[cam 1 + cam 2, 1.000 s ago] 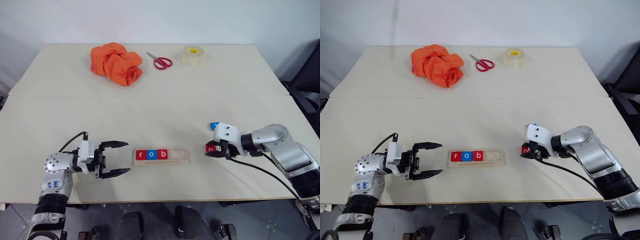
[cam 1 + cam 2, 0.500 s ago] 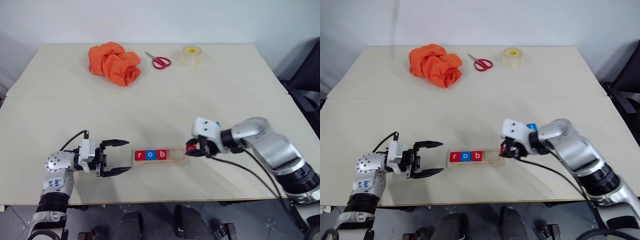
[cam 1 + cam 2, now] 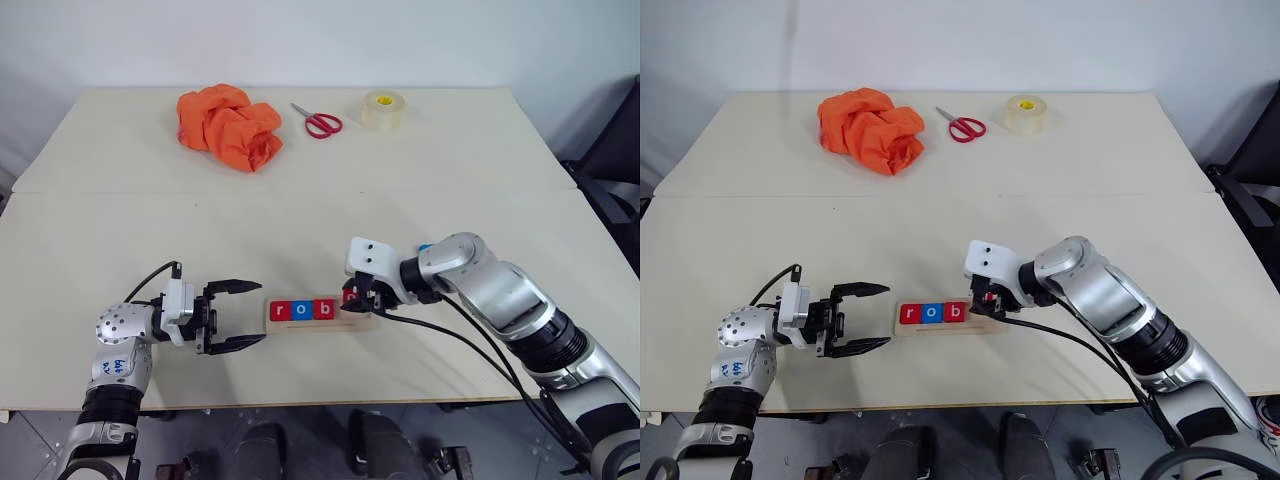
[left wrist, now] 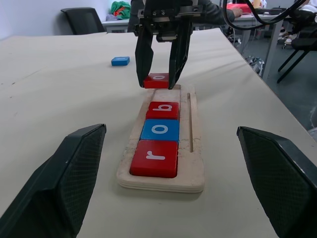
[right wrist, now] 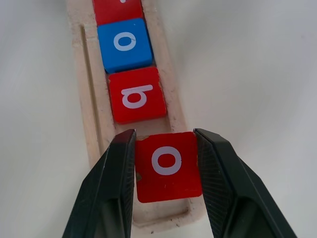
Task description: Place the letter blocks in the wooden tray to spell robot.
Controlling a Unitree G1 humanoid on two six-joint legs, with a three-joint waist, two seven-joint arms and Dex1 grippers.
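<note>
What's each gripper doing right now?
Left gripper: open, empty.
Right gripper: shut on red o block over the tray.

Letter blocks: 5 total. Red: 3, namely r (image 4: 154,157), b (image 4: 163,110) and a second o (image 5: 168,166). Blue: 2, namely o (image 4: 159,130) and one loose tile (image 4: 120,61). Wooden tray (image 4: 195,148): 1. Scissors (image 3: 317,120): 1. Tape roll (image 3: 382,109): 1. Orange cloth (image 3: 230,125): 1.

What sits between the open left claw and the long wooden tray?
Nothing: bare table lies between the left end effector and the pale wooden tray, seen from the head.
</note>
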